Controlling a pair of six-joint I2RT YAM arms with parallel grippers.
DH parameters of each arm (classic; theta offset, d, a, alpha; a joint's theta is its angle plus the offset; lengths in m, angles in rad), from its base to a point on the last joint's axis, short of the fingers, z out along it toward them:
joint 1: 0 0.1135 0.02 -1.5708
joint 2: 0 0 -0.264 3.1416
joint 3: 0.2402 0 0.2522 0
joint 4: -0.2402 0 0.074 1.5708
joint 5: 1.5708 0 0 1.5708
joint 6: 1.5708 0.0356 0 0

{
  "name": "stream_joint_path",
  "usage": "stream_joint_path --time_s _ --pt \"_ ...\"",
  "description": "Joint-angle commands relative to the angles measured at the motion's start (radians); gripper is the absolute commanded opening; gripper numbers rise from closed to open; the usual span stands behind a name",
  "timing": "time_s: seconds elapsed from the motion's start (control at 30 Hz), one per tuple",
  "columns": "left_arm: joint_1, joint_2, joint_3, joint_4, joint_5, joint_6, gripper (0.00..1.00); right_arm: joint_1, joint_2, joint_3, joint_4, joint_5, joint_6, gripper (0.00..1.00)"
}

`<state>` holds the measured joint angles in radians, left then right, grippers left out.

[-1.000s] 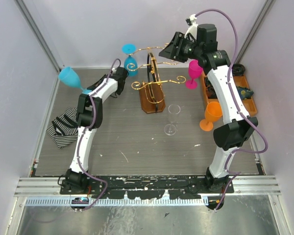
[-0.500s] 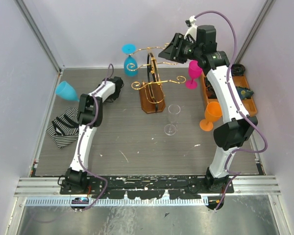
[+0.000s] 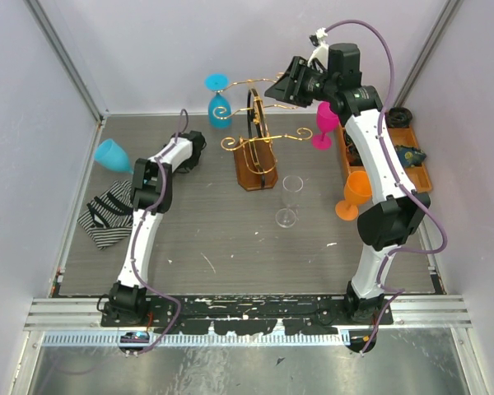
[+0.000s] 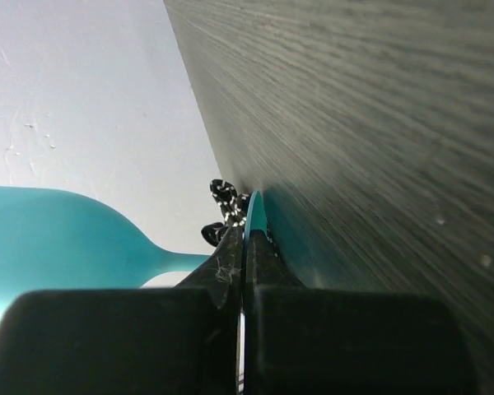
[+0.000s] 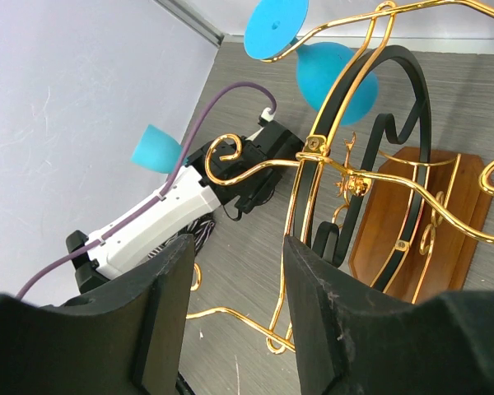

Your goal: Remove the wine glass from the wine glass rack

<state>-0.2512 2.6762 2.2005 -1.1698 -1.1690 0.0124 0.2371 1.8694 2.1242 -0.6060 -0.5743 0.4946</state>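
The wine glass rack [image 3: 255, 140] is gold wire on a brown wooden base, mid-table. A blue wine glass [image 3: 219, 105] hangs upside down from its far-left arm, also seen in the right wrist view as the blue wine glass [image 5: 337, 76]. My right gripper [image 3: 273, 89] hovers open at the rack's top right; in its wrist view the gripper [image 5: 235, 317] has gold wire beyond its fingers. My left gripper [image 4: 247, 239] is shut on the thin foot of a teal wine glass [image 3: 111, 154], upright at the table's left edge with its foot close to the surface.
A clear glass [image 3: 290, 197] stands in front of the rack. A pink glass [image 3: 323, 123] and an orange glass [image 3: 354, 193] stand by the orange-brown tray [image 3: 418, 177] at the right. A striped cloth [image 3: 105, 216] lies at the left.
My left gripper has carried the teal glass down and towards me along the left wall. My right gripper has barely moved at the rack's top.
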Motion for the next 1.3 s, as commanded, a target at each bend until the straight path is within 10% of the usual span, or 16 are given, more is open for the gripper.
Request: stream_joint_path --time_s 0.0,0.7,1.27 --pt "0.0 0.041 0.056 -0.011 0.036 -0.047 0.0 -0.002 -0.018 0.019 0.047 -0.017 0.003 0.53" --pt "-0.03 0.048 0.107 0.068 0.132 -0.068 0.06 -0.002 -0.007 0.02 0.049 -0.025 0.008 0.52" --pt "-0.057 0.009 0.038 0.147 0.216 -0.075 0.3 -0.003 -0.013 0.009 0.047 -0.024 0.002 0.52"
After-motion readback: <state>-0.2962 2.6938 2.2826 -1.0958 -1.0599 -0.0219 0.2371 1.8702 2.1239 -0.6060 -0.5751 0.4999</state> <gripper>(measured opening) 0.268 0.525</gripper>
